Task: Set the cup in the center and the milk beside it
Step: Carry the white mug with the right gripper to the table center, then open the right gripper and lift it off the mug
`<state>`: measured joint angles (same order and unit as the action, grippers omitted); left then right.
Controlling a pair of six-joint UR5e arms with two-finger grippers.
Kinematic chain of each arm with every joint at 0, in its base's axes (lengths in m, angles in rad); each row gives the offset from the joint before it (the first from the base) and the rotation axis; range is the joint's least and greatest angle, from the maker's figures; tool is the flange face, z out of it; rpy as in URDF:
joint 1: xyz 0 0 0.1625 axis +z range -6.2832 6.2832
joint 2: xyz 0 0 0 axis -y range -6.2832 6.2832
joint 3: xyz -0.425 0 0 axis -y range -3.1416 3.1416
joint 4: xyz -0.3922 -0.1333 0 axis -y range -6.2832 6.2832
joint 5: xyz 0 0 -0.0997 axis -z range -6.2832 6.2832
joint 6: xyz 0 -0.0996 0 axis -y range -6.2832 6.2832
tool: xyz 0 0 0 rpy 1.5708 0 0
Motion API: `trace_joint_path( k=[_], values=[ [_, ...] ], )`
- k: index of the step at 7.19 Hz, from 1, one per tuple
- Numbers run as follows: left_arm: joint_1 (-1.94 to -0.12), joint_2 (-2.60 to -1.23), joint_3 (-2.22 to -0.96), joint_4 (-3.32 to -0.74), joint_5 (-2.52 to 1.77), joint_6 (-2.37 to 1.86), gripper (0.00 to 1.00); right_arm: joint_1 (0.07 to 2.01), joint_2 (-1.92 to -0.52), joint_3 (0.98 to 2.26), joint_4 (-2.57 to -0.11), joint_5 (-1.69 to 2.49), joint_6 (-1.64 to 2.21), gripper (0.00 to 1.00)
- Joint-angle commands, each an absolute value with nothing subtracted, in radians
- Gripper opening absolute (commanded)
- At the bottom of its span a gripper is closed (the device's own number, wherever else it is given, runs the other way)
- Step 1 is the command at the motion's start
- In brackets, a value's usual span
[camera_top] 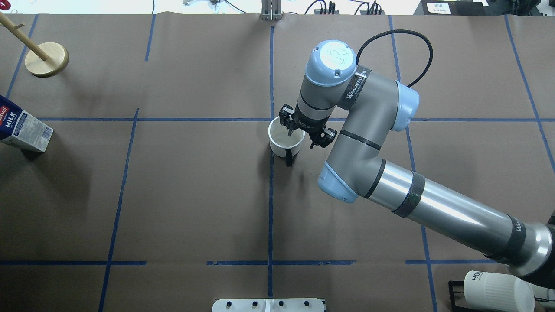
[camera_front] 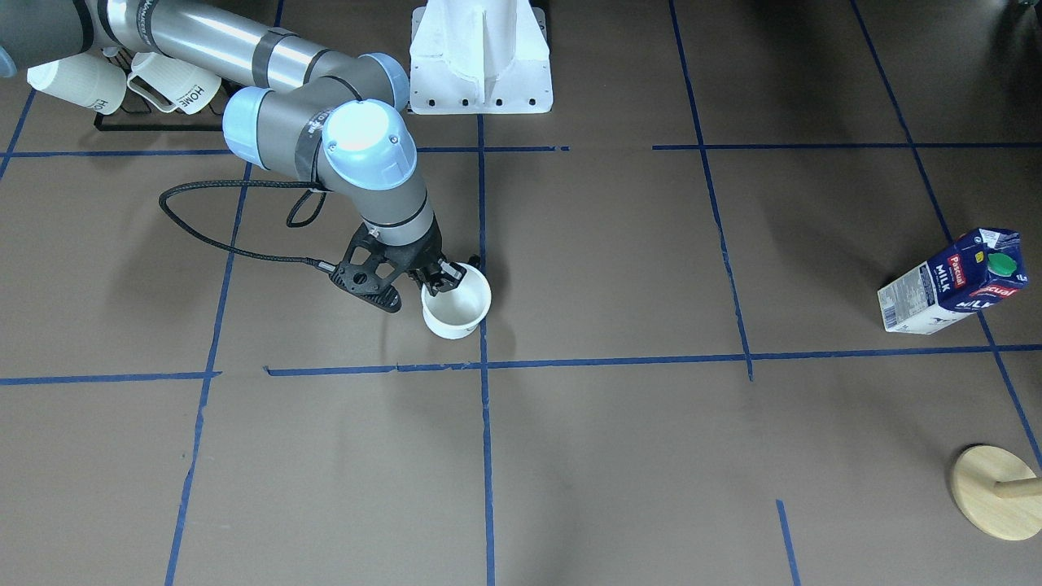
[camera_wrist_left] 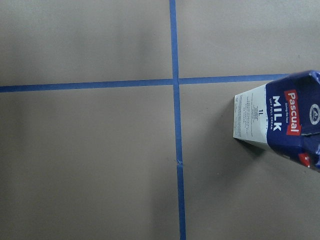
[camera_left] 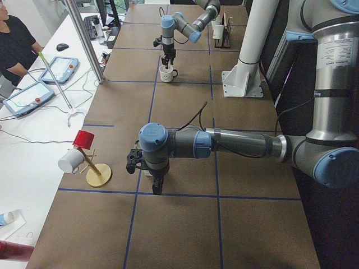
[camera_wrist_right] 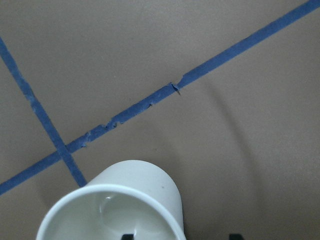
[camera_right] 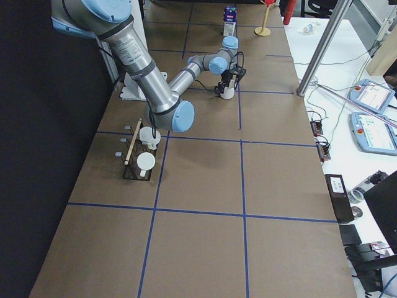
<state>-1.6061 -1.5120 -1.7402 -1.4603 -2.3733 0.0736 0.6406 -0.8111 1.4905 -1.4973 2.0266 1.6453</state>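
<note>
The cup [camera_front: 456, 308] stands upright just beside the centre tape cross [camera_front: 483, 365]; it also shows in the overhead view [camera_top: 285, 139] and the right wrist view [camera_wrist_right: 125, 200]. My right gripper [camera_front: 444, 277] is open, one fingertip inside the cup and one outside, straddling the rim [camera_wrist_right: 181, 235]. The milk [camera_front: 952, 281] stands upright far off at the table's left end [camera_top: 21, 128] and fills the right of the left wrist view [camera_wrist_left: 280, 117]. My left gripper [camera_left: 156, 182] hangs well above that end; I cannot tell whether it is open or shut.
A wooden mug tree [camera_front: 997, 492] [camera_top: 45, 58] stands near the milk. A black rack with ribbed "HOME" mugs [camera_front: 122, 81] sits at the robot's right [camera_top: 498, 290]. The white robot base [camera_front: 480, 57] is at the table's near edge. An operator [camera_left: 14, 45] sits aside.
</note>
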Motion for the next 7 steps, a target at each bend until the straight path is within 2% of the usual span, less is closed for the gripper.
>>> trace_joint_path(
  k=[1, 3, 4, 7],
  values=[
    [-1.608, -1.509, -1.781, -1.459, -2.373, 0.074, 1.0, 0.661, -0.815, 1.523, -1.499, 2.034, 1.641, 1.0],
    [-1.618, -1.509, -1.935, -1.416, -2.372, 0.074, 1.0, 0.699, -0.848, 1.595, -1.505, 2.03, 1.576, 1.0],
    [-1.617, -1.52, -1.972, -1.413, -2.375, 0.072, 1.0, 0.724, -0.877, 1.627, -1.505, 2.032, 1.522, 1.0],
    [-1.524, -1.546, -1.957, -1.504, -2.375, -0.134, 1.0, 0.811, -1.003, 1.759, -1.509, 2.045, 1.309, 1.0]
  ],
)
